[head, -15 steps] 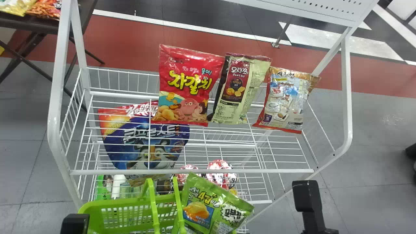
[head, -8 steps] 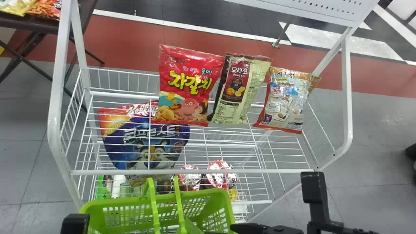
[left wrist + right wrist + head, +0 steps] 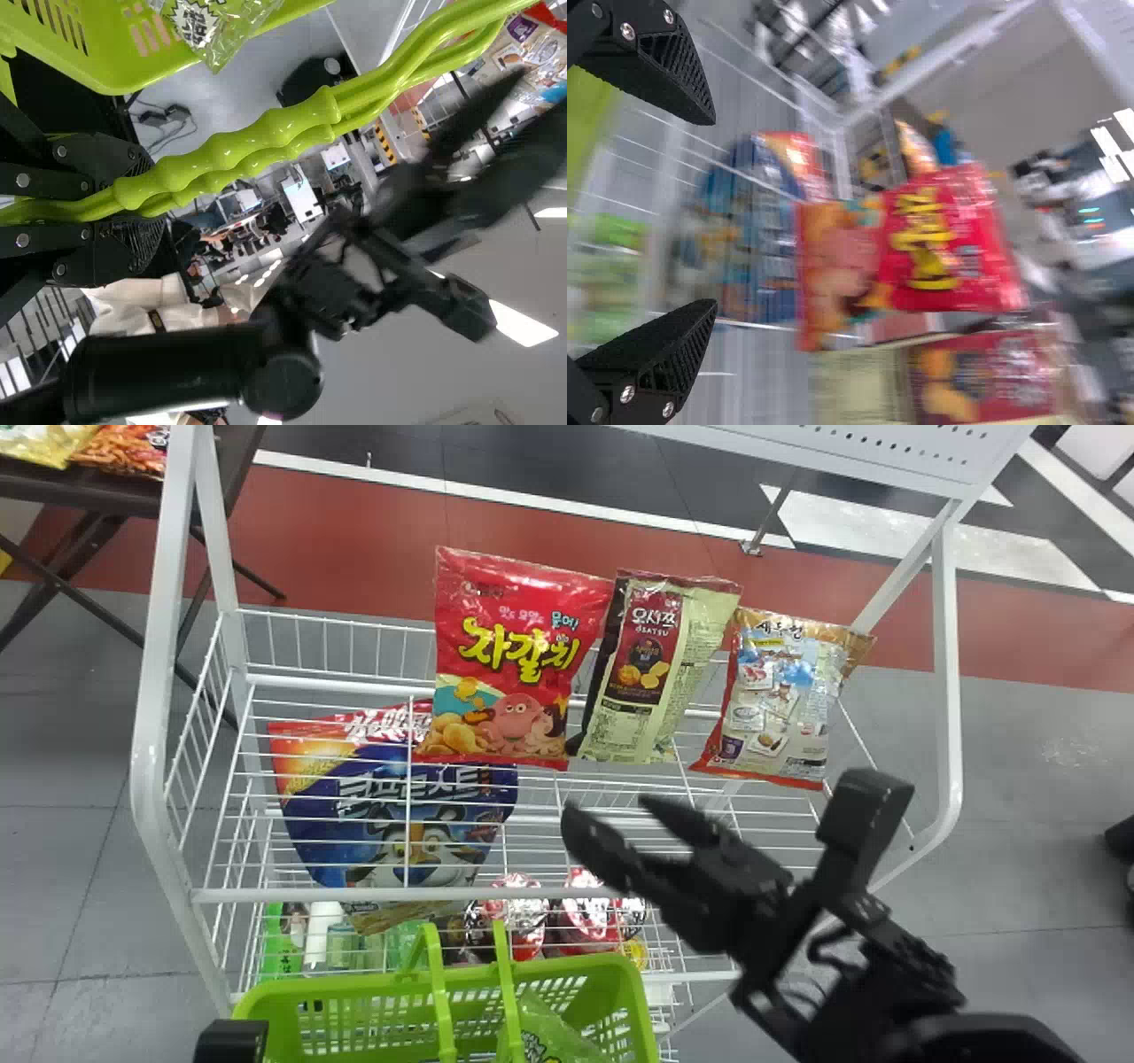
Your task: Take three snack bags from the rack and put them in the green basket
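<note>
Right claw [image 3: 609, 811] has risen toward the rack [image 3: 149, 779], gaping wide, empty; left claw [image 3: 229, 1038] grips basket handles [image 3: 440, 996].

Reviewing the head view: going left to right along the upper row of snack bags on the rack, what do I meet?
Red bag → maroon-and-cream bag → red-edged bag with pale back panel.
</note>
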